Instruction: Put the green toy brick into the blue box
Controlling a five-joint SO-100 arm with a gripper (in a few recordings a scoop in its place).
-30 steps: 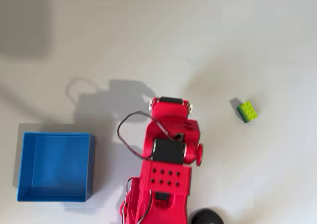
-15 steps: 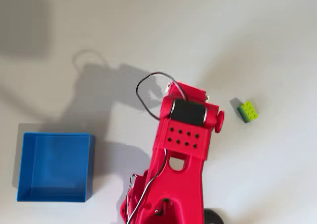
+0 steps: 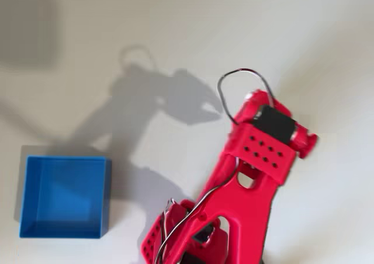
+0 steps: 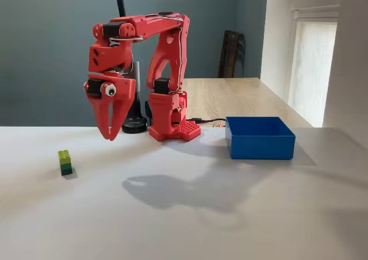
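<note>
Green toy brick [image 4: 65,161] sits on the tabletop [image 4: 184,214], below and left of my claw [image 4: 110,134], which hangs empty, fingers together. Blue box [image 4: 260,137] sits well right.

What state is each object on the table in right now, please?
Small lime-and-dark-green studded plastic brick: standing on the table, untouched.
Square blue plastic box: lidless, upright, empty.
Red robot arm's pincer: pointing down above the table, nearly closed, holding nothing.
</note>
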